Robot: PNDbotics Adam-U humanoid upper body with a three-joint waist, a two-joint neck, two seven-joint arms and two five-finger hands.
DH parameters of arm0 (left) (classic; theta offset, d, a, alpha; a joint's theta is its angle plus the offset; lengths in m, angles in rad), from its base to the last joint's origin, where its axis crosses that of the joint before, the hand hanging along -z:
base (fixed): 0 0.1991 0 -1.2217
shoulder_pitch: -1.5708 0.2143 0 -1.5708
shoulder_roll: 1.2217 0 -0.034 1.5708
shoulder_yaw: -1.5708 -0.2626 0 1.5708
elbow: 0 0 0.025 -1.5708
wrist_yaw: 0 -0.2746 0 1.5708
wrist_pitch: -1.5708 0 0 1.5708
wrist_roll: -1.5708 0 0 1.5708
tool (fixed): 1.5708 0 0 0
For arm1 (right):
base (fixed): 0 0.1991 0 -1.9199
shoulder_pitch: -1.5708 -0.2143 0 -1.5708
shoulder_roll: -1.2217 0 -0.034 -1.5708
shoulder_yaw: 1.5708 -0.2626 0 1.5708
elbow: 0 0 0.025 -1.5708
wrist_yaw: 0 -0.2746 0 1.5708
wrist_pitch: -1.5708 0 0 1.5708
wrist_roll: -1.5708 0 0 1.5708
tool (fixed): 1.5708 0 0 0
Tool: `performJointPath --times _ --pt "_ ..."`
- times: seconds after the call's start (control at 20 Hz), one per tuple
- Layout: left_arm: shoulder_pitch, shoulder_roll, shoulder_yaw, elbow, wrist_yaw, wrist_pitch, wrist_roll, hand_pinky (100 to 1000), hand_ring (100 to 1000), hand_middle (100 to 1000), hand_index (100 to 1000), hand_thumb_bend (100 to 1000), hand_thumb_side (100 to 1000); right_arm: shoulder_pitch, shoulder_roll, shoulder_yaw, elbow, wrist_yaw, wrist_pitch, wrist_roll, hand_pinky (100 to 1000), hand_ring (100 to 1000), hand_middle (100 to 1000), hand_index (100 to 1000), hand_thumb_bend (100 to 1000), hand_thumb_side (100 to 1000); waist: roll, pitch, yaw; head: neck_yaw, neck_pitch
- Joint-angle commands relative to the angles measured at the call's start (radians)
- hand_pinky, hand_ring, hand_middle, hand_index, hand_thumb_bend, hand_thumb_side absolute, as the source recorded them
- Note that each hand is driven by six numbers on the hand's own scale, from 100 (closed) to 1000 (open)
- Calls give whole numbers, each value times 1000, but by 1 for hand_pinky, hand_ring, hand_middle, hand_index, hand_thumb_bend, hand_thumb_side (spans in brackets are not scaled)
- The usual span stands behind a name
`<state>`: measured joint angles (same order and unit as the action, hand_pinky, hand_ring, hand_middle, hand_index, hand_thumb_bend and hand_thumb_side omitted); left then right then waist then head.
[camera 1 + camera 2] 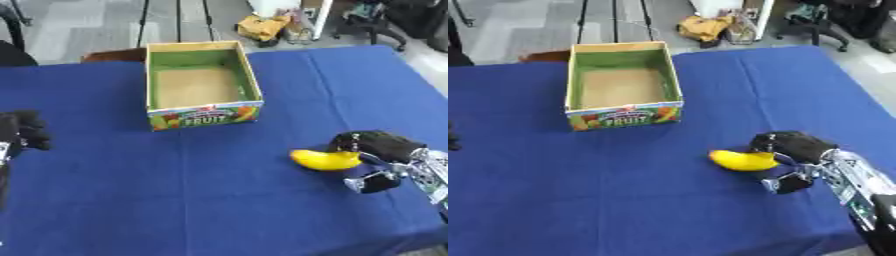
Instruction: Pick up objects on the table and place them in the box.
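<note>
The right hand (378, 146) is open at the right end of the banana (325, 160), which lies on the blue desk (219, 195). The left hand (24, 131) hovers at the left edge, fingers curled, holding nothing. The fruit box (202, 116) stands open at the far middle.

Paired head-mounted stereo views look obliquely down on the desk (219, 190) from nearby; both share the box (201, 85).

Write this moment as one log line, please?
right hand: open at banana | left hand: idle, far left | box: empty | table: blue cloth
</note>
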<state>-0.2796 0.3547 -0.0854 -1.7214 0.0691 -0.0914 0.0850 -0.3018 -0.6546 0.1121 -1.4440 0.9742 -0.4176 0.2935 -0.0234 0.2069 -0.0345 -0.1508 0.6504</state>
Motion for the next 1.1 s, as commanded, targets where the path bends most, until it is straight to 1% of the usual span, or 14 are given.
performJointPath --times 0.05,0.55,0.7,0.9,1.1 --pt "-9 27 7 -18 -2 0 1 539 562 575 727 547 820 -20 -36 -12 -33 -4 3 -9 758 839 807 593 100 308 -2 -15 -1 -1 1" --pt "-7 29 6 -18 -2 0 1 540 561 574 726 548 819 -45 -61 -11 -55 -5 7 -19 764 839 808 574 100 323 -5 -19 1 -1 0" --pt "-7 30 6 -18 -2 0 0 540 561 574 726 548 819 -59 -72 -8 -55 -3 6 -24 769 838 809 577 100 341 -7 -20 3 -2 1" --pt "-7 30 3 -18 -3 0 -2 540 561 574 726 548 819 -94 -93 -2 -46 3 3 -35 776 837 810 581 100 369 -11 -22 12 -5 0" --pt "-7 32 1 -17 -3 1 -5 540 560 574 726 549 819 -145 -117 10 -29 14 -7 -51 783 836 811 587 100 401 -14 -21 24 -10 -2"
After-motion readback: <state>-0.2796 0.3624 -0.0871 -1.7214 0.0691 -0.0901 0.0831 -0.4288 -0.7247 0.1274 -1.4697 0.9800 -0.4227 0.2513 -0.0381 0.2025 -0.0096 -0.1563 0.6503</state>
